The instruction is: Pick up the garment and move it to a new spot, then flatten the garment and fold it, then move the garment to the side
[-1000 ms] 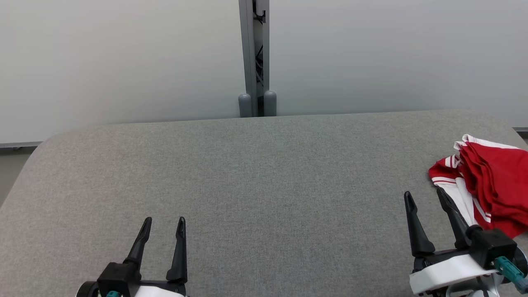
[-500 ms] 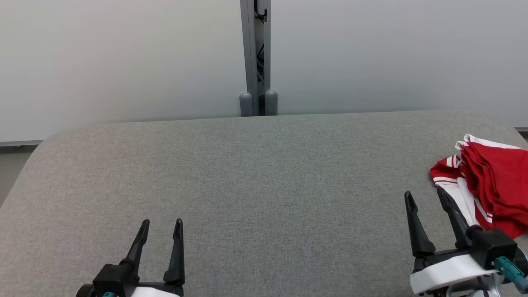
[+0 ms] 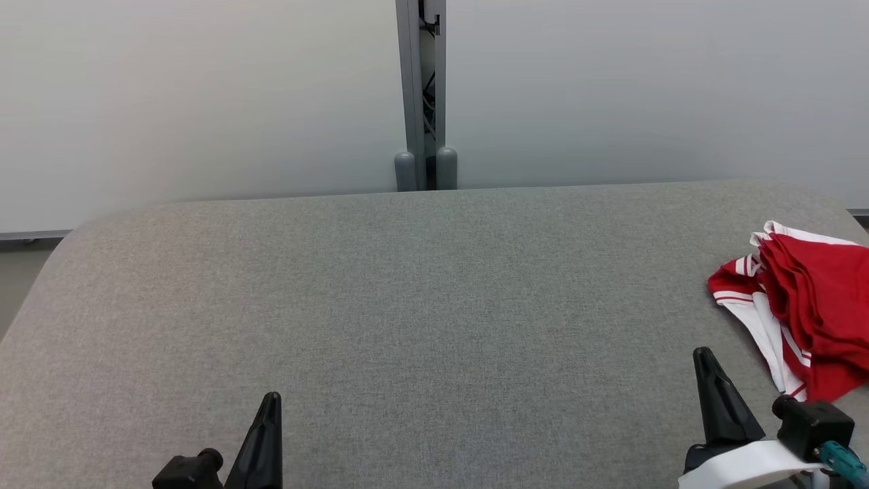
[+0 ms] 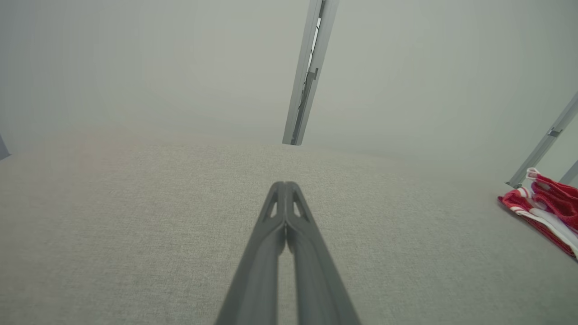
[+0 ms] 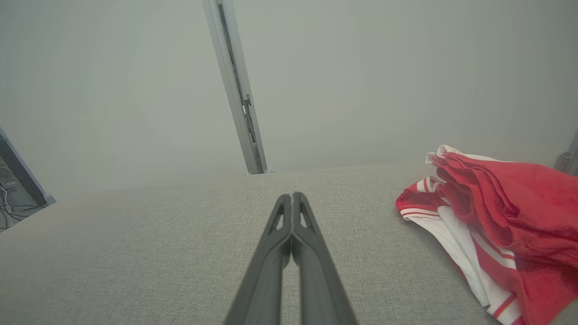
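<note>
Garment (image 3: pixel 815 305): red with white trim, heaped in loose uneven layers on the grey table (image 3: pixel 407 305), at its far right side, running past the edge of the head view.

Left gripper (image 4: pixel 285 186): fingers pressed together, nothing between them, low at the near left, well apart from the cloth.

Right gripper (image 5: pixel 292 196): fingers likewise pressed together, empty, near the cloth's white-striped edge, not touching.

Step in hand: not settled by this scene. Fits either a heap awaiting pick-up or a rough fold already set aside at the table's side.

Next move: for any grasp, requires spreading the fingers before contact; expect soft layers to slip and drag apart unless pinched through together.
</note>
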You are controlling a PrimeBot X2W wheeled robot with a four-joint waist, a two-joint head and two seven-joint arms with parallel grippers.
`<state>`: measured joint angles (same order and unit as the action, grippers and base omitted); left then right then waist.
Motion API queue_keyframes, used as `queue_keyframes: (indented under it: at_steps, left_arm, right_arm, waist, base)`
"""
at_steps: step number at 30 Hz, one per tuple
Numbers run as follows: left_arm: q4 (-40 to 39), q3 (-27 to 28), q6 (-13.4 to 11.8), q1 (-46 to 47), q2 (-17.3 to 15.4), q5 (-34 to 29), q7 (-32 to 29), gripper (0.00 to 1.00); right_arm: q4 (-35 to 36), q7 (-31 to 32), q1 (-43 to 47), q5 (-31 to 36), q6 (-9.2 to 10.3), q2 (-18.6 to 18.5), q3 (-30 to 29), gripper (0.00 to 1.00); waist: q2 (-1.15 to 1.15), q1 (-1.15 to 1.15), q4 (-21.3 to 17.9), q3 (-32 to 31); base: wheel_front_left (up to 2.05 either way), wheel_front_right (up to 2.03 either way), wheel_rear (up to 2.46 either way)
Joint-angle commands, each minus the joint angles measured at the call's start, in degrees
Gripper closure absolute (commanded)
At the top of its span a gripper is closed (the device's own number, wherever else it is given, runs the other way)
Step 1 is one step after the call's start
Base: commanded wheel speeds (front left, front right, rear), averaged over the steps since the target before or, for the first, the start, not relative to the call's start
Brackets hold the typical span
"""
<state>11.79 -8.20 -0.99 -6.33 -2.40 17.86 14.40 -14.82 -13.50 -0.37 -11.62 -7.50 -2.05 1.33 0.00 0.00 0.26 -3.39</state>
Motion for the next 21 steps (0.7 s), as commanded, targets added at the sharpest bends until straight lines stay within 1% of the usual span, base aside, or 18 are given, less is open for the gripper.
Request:
queue_keyframes:
  at_steps: [1, 21]
  left_arm:
    - [-0.8, 0.3, 0.5, 1.8, -0.2, 2.7, -0.4, 1.00]
    - [1.1, 1.0, 2.7, 6.0, -0.4, 22.0, -3.9, 1.00]
  right_arm:
    - [1.0, 0.8, -1.5, -2.9, 0.00, -0.3, -1.0, 1.00]
    - [1.8, 7.5, -2.0, -23.2, 0.00, -0.5, -5.6, 1.00]
  waist:
    - [0.00, 0.00, 0.0, 0.0]
    - [0.00, 0.00, 0.0, 0.6]
  base:
    - [0.00, 0.00, 0.00]
    - [0.00, 0.00, 0.00]
